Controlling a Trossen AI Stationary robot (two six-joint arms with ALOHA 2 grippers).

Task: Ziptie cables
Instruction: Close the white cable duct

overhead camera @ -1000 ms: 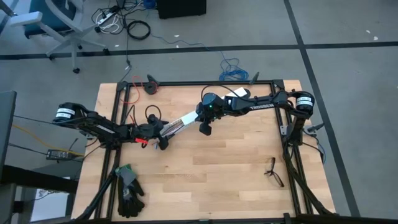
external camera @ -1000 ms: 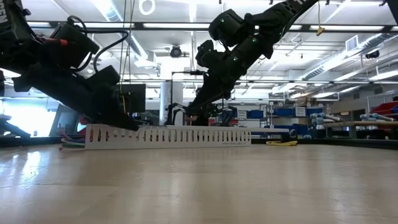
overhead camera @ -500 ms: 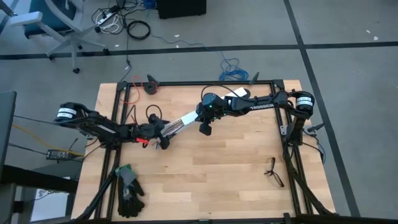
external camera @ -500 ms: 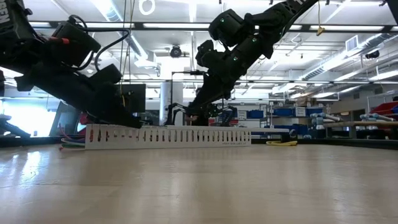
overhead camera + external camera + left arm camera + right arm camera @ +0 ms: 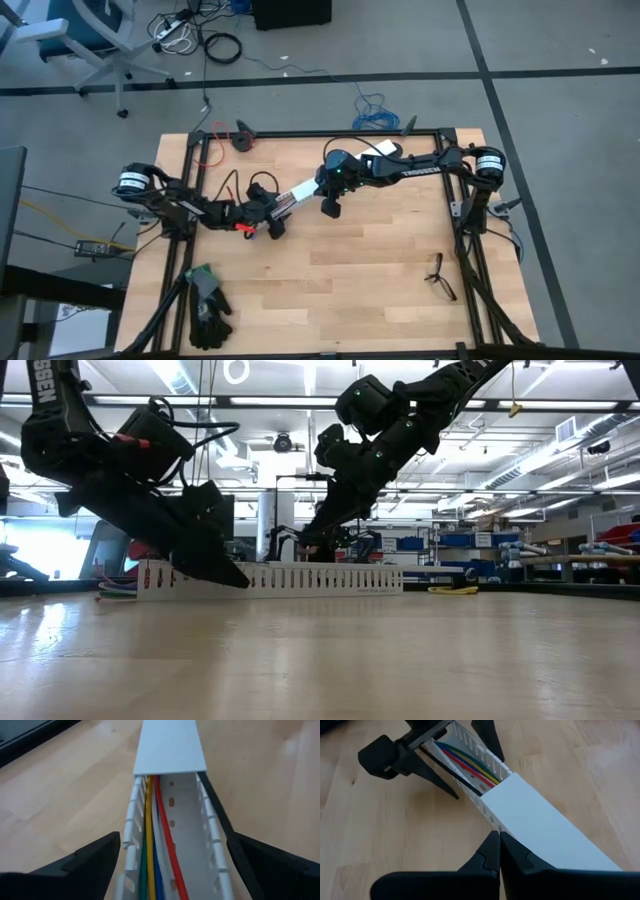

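The left claw [image 5: 272,222] is reaching low from the left with its fingers [image 5: 95,862] spread wide, while the right claw [image 5: 330,207] is stretching in from the far right, fingers [image 5: 490,852] pressed together.

Two dark, near-black robot arms, each built from slim tubular links and bulkier rounded joint housings. White bands with dark lettering ring the base joints of the left arm [image 5: 133,181] and the right arm [image 5: 487,165]. Loose black cables loop off the left arm's forearm, beside a small red fitting [image 5: 241,227]. The right arm shows a tiny green light [image 5: 338,169] near its wrist. Matte black, wedge-shaped fingers [image 5: 90,862] taper to points; the right fingers [image 5: 490,852] look alike.
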